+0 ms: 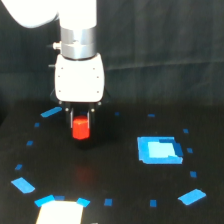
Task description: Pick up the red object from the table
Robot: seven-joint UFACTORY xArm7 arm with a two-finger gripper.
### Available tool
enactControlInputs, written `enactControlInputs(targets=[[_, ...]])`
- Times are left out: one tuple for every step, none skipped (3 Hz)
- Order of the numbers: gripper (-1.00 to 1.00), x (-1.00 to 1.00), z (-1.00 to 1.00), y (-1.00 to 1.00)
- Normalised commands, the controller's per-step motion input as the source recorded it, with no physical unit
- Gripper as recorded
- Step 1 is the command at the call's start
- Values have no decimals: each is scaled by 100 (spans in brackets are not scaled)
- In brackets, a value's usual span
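Toward the far left part of the table (pixel 115 175), the gripper (pixel 80 125) is hanging straight down from the white wrist housing of the arm, and the red object (pixel 80 129) is sitting between its two dark fingers. The jaws are standing narrow, one finger against each side of the stubby red-orange cylinder, so the grip is looking made. A faint reddish glow is showing on the black surface below the cylinder, which suggests the object is hanging clear of the worktop rather than resting on it, though the dim picture is not settling how high.

Judged from this, the reach and the closing are looking done, and the lift is either just under way or complete; what is left, at most, is raising the piece well clear and keeping it steady.

Nearer the right edge, a blue square patch (pixel 159 150) is lying flat, well apart from the gripper. Small blue tape marks (pixel 23 185) are dotting the surface in a loose ring, and a pale rectangular sheet (pixel 59 213) is lying at the near edge.
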Motion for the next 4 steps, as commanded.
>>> enactControlInputs(targets=[[-80,29,100,100],[-100,30,92,100],[-100,-14,100,-100],[-47,3,46,-100]])
